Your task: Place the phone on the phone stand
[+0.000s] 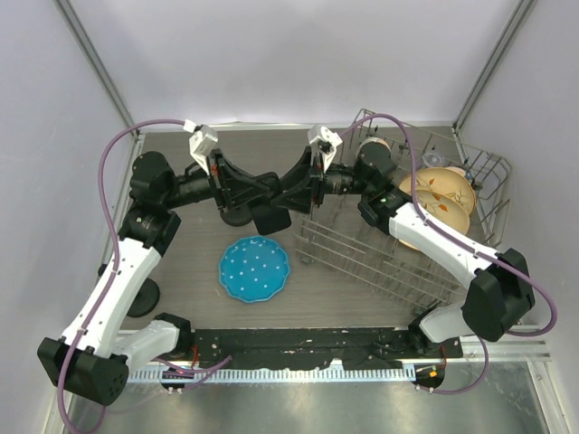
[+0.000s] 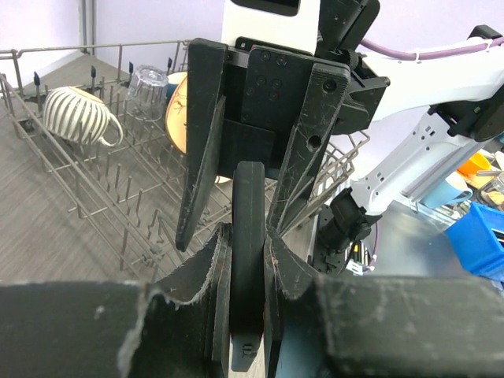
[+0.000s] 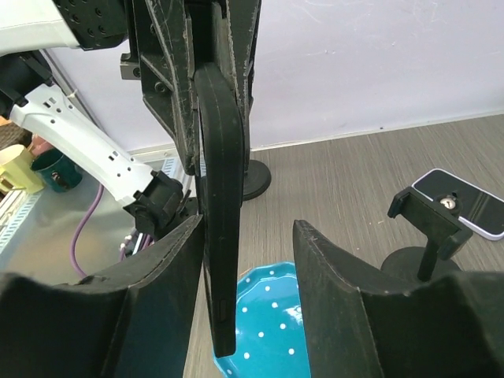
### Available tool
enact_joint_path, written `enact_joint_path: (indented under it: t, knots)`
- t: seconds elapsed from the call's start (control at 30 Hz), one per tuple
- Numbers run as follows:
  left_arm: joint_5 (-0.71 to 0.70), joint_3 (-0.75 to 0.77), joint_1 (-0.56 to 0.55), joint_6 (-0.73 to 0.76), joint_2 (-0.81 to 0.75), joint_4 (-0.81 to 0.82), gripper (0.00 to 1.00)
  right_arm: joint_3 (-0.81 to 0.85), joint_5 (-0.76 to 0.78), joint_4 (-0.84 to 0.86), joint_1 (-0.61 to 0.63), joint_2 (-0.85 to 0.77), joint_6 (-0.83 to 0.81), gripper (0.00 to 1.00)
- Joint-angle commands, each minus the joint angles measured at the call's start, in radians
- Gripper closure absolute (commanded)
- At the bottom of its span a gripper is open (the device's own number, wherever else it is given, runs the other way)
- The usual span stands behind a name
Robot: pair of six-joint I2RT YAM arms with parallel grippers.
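Note:
The black phone (image 1: 271, 218) hangs edge-on between the two grippers above the middle of the table. My left gripper (image 2: 246, 236) is shut on the phone (image 2: 250, 213), with both fingers pressed on its flat faces. My right gripper (image 3: 250, 228) faces it and is open. The phone (image 3: 222, 197) lies along the right gripper's left finger, with a wide gap to the other finger. The black phone stand (image 3: 428, 227), with a clamp head on a round base, stands on the table apart from both grippers. It also shows in the top view (image 1: 237, 215).
A blue dotted plate (image 1: 254, 268) lies below the grippers. A wire dish rack (image 1: 380, 262) on the right holds plates (image 1: 443, 194), a striped mug (image 2: 75, 116) and a glass (image 2: 147, 81). A second round black base (image 1: 140, 298) sits by the left arm.

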Motion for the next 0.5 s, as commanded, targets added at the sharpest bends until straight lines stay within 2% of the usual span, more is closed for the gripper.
enact_joint_path:
  t: [0.0, 0.13, 0.23, 0.27, 0.33, 0.47]
  knots:
    - [0.002, -0.009, -0.003, -0.049, -0.049, 0.117, 1.0, 0.056, -0.02, 0.026, 0.026, 0.018, -0.025, 0.46]
    - [0.001, -0.012, -0.003, -0.051, -0.057, 0.121, 1.0, 0.079, -0.032, 0.013, 0.046, 0.047, -0.031, 0.48]
    - [-0.001, -0.013, 0.0, -0.049, -0.063, 0.123, 1.0, 0.091, -0.032, -0.007, 0.057, 0.058, -0.045, 0.67]
    - [-0.004, -0.015, -0.001, -0.048, -0.065, 0.123, 1.0, 0.092, -0.034, -0.006, 0.057, 0.059, -0.048, 0.84]
    - [-0.001, -0.015, -0.001, -0.048, -0.068, 0.123, 1.0, 0.092, -0.028, -0.001, 0.059, 0.059, -0.047, 0.99]
    - [0.034, 0.016, -0.001, -0.013, -0.048, 0.062, 1.0, 0.066, -0.003, 0.022, 0.06, 0.035, -0.045, 0.99]
